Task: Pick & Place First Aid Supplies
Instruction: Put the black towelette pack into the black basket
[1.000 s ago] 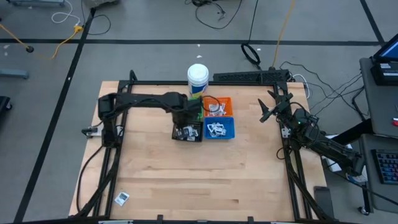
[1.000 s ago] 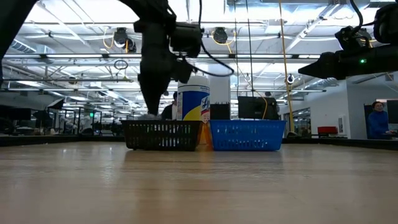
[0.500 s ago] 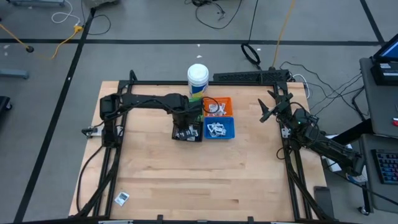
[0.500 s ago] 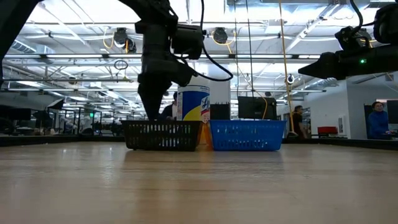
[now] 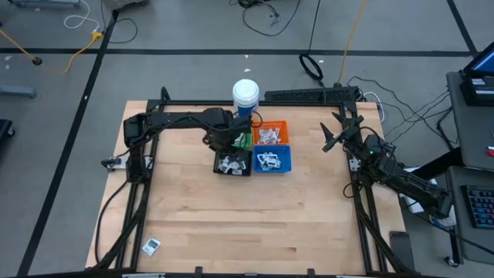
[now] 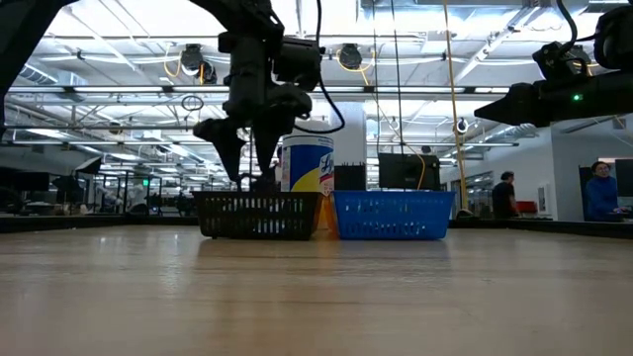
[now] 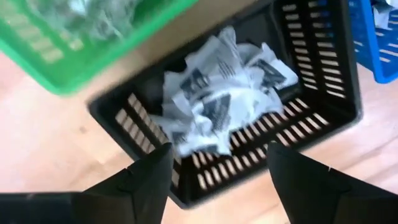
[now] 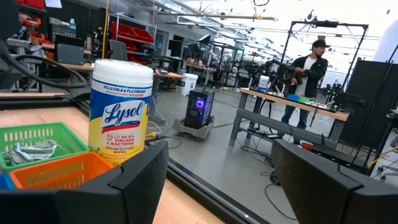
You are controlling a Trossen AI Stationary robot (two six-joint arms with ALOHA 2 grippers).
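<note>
A single white packet (image 5: 151,245) is seen lying alone near the table's front left corner, well apart from the black bin (image 5: 232,164), which is taken here as the landmark. The left gripper (image 6: 244,158) is held just above the black bin, toward its back edge, and its fingers (image 7: 144,174) are seen spread apart with nothing between them. Inside the black bin a heap of white sachets with dark print (image 7: 219,99) is piled, crumpled together. Behind the black bin the green bin (image 7: 81,46) is placed, touching or just beside it, and pale packets are seen in it. A white tub (image 5: 245,96) is stood farther behind the black bin. To the right of the black bin the blue bin (image 5: 273,161) is set side by side with it, and white packets are held in it; behind that, the orange bin (image 5: 271,133) is also filled with packets. Well to the right of the black bin, near the table's right edge, the right gripper (image 5: 333,132) is held raised, its fingers (image 8: 146,177) wide apart and empty.
</note>
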